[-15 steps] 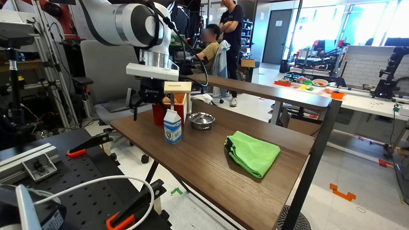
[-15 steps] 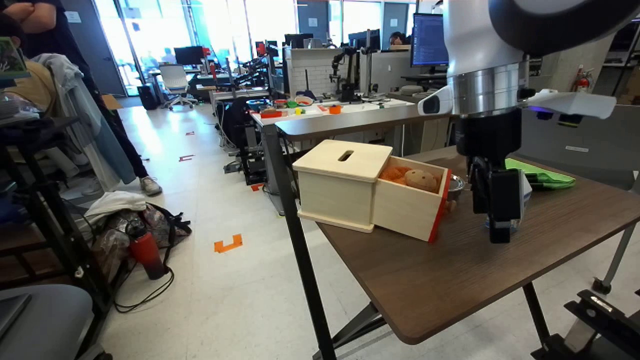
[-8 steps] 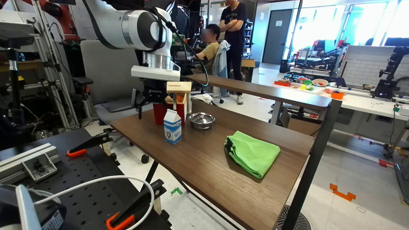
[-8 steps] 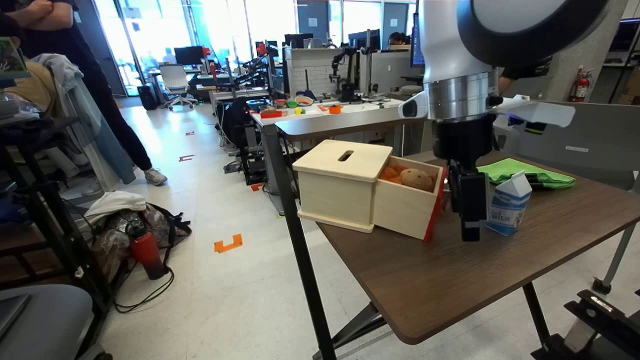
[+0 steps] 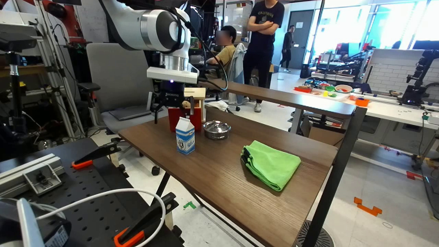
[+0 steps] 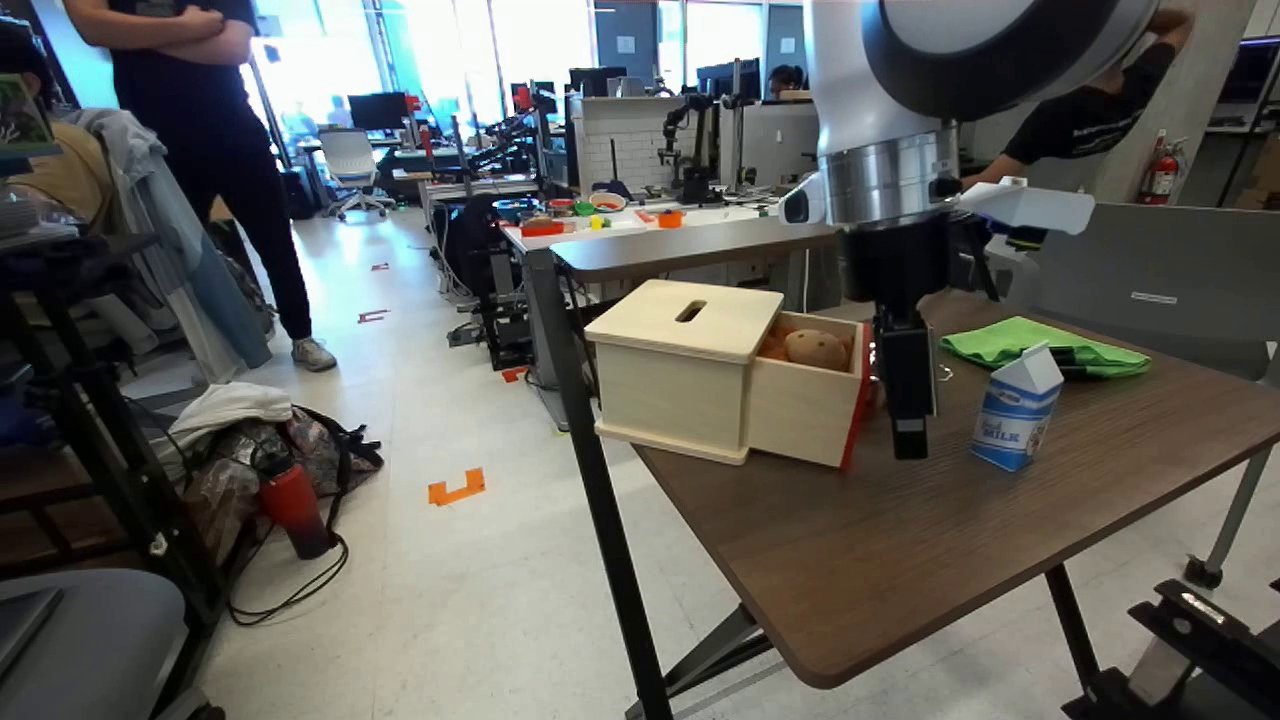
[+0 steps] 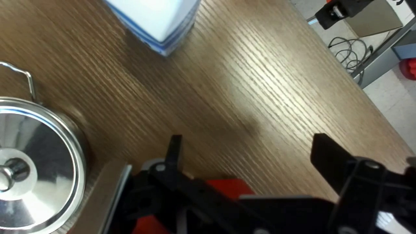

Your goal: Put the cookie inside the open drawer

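Main job looked pretty much done to me: the cookie sat inside the open drawer, near some orange fuzzy thing I couldn't identify. Both exterior views had it in there, though in an exterior view only its top peeked over the red front.

The end effector wasn't clamped on anything. Wrist view had its fingers spread wide apart, with just the surface showing between the tips. It hung right beside the drawer's front; whether they actually touched, no clue, couldn't tell.

So what was left? Going strictly by the task sentence, probably nothing except getting the end effector out of the way. The drawer did stick partway out of the wooden box, but nobody asked for it shut, so I wouldn't have called that unfinished. If closing it was somehow on the list, that bit wasn't done.

The milk carton, the lidded metal pot and the green cloth sat outside the drawer on the surface, and I figured none of them needed touching.
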Controlling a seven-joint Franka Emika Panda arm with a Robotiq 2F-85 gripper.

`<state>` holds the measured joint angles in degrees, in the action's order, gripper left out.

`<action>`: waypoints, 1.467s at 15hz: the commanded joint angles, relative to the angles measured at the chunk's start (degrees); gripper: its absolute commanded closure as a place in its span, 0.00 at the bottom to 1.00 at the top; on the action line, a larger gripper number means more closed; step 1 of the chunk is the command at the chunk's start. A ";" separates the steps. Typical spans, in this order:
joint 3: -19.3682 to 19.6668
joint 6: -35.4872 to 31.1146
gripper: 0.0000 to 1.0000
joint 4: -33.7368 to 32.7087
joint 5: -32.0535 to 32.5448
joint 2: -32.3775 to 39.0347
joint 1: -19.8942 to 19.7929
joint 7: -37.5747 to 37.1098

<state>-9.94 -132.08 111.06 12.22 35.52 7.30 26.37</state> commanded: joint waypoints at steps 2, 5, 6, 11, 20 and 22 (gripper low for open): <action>-0.53 1.49 0.00 -4.82 -0.06 2.60 1.17 -2.32; -0.99 1.29 0.00 -5.33 -0.22 2.72 1.91 -3.31; -1.19 1.09 0.00 -5.90 -0.16 2.91 2.28 -3.49; -1.23 1.14 0.00 -9.04 0.28 4.53 4.31 -4.81; -1.00 0.96 0.00 -13.79 0.33 8.58 5.75 -5.78; -1.26 0.84 0.00 -13.89 0.07 8.40 5.57 -5.59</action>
<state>-11.03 -131.32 99.45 12.20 42.38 12.55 21.56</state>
